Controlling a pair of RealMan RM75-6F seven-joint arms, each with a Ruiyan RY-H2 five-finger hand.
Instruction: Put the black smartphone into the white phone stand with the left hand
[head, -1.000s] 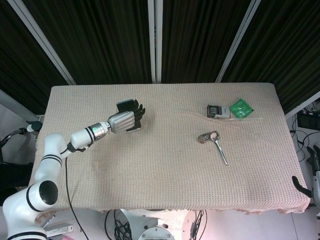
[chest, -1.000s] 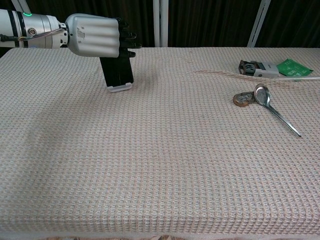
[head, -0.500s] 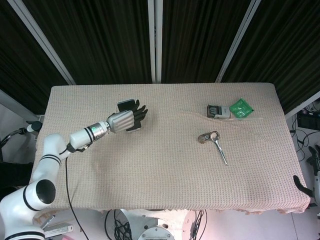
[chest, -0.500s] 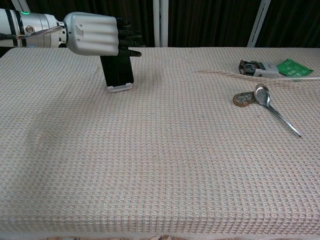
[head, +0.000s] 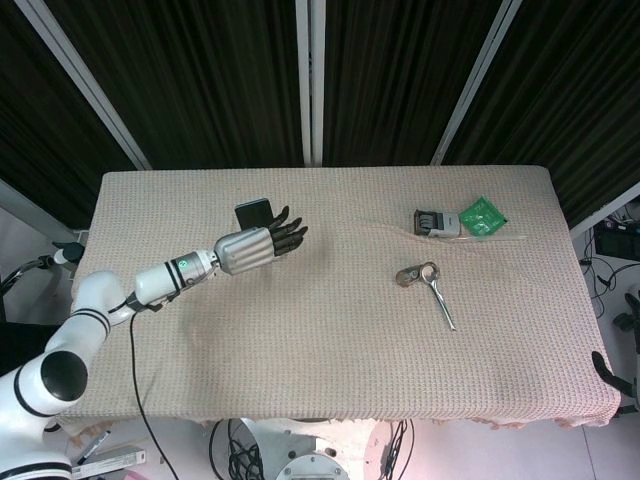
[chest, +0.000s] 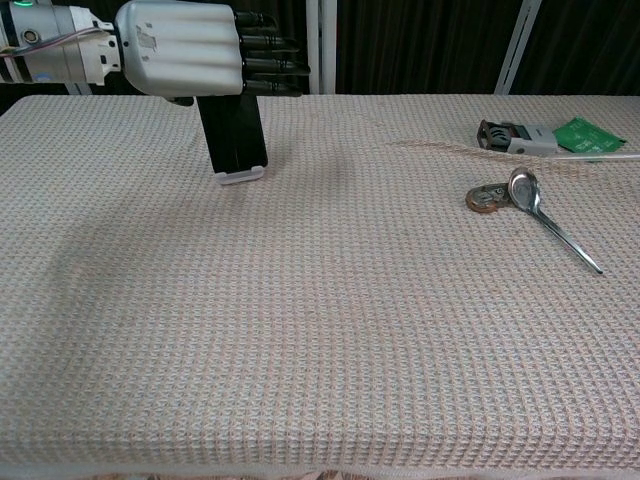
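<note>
On a table (head: 300, 330) draped in one beige woven cloth stand one black smartphone (chest: 232, 132) and one white phone stand (chest: 241, 176), with one robot hand (chest: 182, 48), the left, in view above them. To the right lie one metal spoon (chest: 548, 222), one small round object (chest: 487, 198) touching its bowl, one grey and black boxy item (chest: 512, 135) and one green packet (chest: 589, 136). Behind the table hang dark curtains crossed by three pale metal frame bars (head: 310, 80).
</note>
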